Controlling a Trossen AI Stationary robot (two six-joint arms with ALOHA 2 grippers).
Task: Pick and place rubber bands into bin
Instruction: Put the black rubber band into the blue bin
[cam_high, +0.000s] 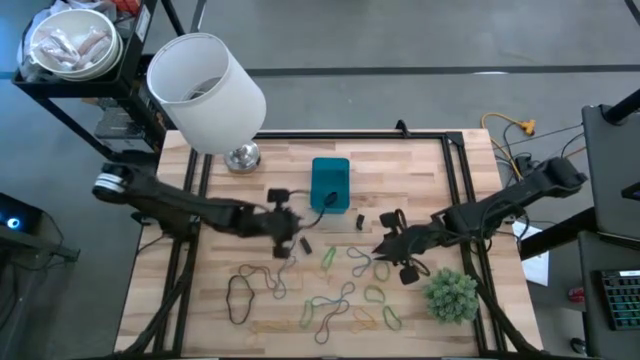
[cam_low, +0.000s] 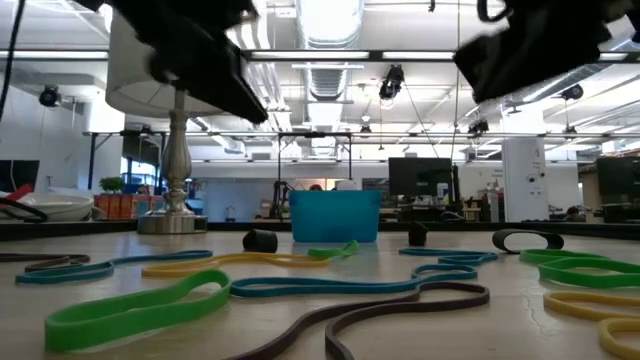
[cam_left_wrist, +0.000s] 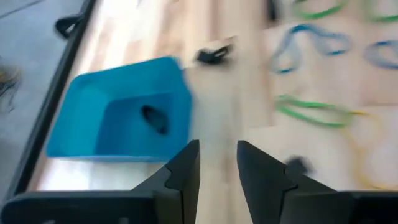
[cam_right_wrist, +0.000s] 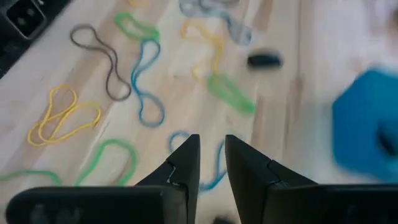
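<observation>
One blue bin (cam_high: 331, 184) lies lengthwise toward the table's back edge

You have the bin (cam_high: 330, 183) mid-table with one band (cam_left_wrist: 154, 118) in it, the other bands (cam_high: 330, 300) scattered before it, lamp (cam_high: 206, 92) behind-left.

The blue bin (cam_high: 330, 184) stands open from above on the worktop (cam_high: 420, 160), bare wood on its far right side. The white lampshade (cam_high: 205, 92) crowds its left approach; a fuzzy green plant ball (cam_high: 452, 296) blocks the near right corner beside scattered rubber bands (cam_high: 340, 295).
</observation>
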